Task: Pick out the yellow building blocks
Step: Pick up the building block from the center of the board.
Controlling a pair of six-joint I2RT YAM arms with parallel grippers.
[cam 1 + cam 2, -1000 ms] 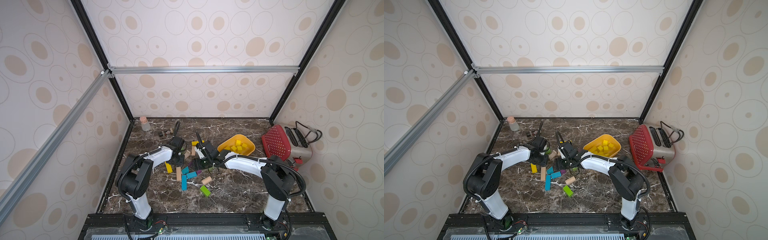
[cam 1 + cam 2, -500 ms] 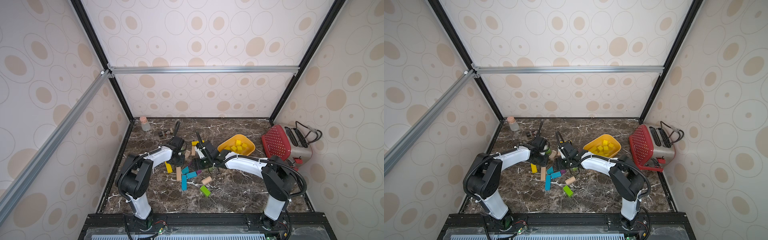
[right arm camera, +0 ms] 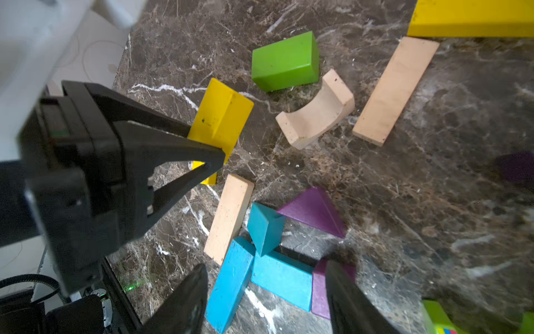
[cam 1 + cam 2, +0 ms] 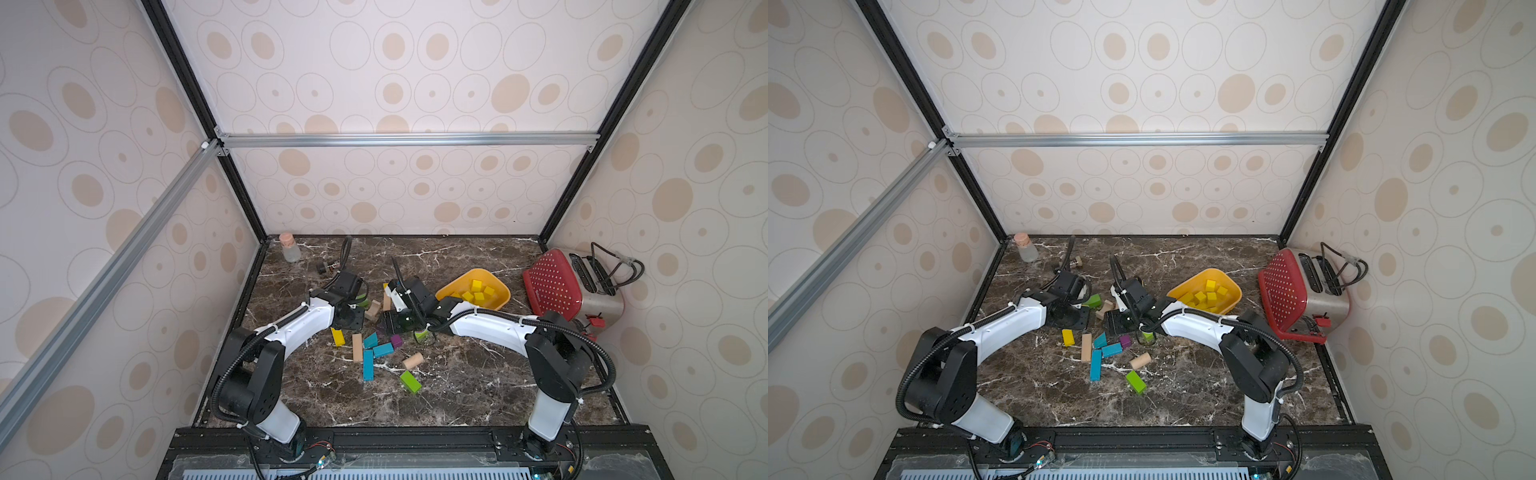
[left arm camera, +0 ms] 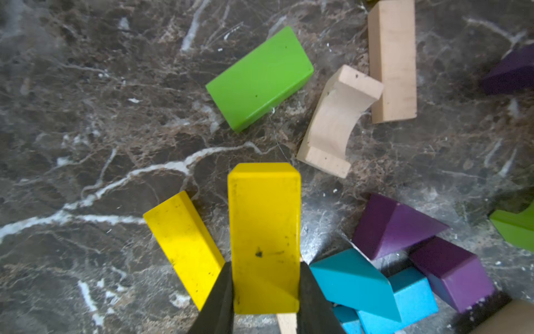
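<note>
reading this big to small. marble table (image 4: pixel 478 374) carries the scatter, with both arms reaching into the middle of it. orange-yellow bowl (image 4: pixel 455 280) sits to the robot's right of the pile, with several yellow building blocks (image 4: pixel 478 291) already in it.

left gripper (image 5: pixel 265 264) is pinching the held yellow bar (image 5: pixel 264 208) by one end. the bar's long axis runs straight out along the fingers, so most of its length sticks past the tips. it looks raised off the marble, but i can't confirm that from these views. right gripper (image 3: pixel 265 267) is spread with nothing between the fingers, hanging over the blue blocks (image 3: pixel 281 277) and a purple wedge (image 3: pixel 315 211).

relation that matters: the bowl lies to the right of the left gripper, and the right gripper and forearm sit between the two. the right arm is nearer the bowl, but the left has the bar. my read: carrying it over means crossing above the right wrist, or the right arm backing off first.

leftovers: loose yellow bar (image 5: pixel 182 243) lies flat just beside the held one, nearer the left arm, and shows in both top views too. a third yellow piece (image 3: pixel 471 20) is cropped at the edge of the right wrist view, beyond the plain wooden plank (image 3: pixel 396 89), nearer the right arm.
</note>
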